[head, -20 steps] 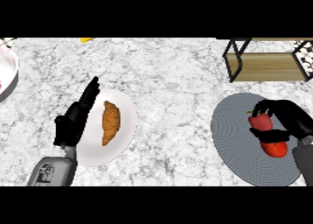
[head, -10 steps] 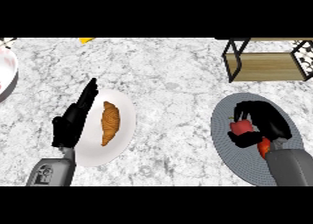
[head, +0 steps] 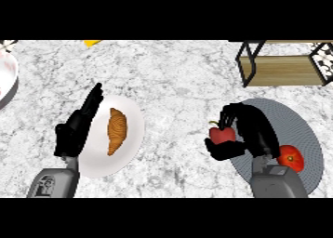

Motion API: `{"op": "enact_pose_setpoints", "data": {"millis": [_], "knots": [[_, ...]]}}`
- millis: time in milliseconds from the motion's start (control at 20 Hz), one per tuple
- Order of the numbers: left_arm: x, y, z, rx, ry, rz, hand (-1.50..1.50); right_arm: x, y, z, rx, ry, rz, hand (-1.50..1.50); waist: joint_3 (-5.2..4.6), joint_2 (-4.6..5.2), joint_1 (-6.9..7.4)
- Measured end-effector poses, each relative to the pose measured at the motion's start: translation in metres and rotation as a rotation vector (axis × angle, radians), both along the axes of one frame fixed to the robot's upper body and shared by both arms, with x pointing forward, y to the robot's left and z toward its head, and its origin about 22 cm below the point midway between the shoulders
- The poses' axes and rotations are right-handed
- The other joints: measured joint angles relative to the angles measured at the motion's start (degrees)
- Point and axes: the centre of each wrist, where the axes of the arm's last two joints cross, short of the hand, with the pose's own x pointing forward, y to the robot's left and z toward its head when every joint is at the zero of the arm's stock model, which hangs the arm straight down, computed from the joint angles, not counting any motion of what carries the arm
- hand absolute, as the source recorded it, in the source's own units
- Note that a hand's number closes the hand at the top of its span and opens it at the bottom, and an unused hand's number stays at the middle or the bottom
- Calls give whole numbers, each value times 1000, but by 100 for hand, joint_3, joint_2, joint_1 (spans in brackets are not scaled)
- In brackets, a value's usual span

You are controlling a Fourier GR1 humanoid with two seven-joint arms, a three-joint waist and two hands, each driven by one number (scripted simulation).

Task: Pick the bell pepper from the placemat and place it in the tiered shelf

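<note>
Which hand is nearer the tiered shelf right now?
Right. The right hand, curled round the bell pepper, sits just below the shelf; the left hand rests far off to its left, by the plate.

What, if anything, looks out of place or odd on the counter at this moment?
Nothing is spilled or damaged. The right hand curls round the red bell pepper at the grey placemat's left edge; a tomato lies on the mat. The croissant sits on its white plate beside the open left hand.
</note>
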Motion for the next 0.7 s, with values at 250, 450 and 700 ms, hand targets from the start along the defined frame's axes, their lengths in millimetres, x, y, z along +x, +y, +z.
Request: {"op": "enact_pose_setpoints", "data": {"millis": [250,450,700], "knots": [[0,0,2,-2,-8,3,0,-20,10,50,88,-138,-54,150,0,2,-8],[-1,-2,3,-1,-4,2,0,-38,10,89,109,-222,-125,150,-2,4,-8],[0,-5,-2,-2,-4,-7,0,-44,6,138,54,-327,-236,150,-3,9,4]]}}
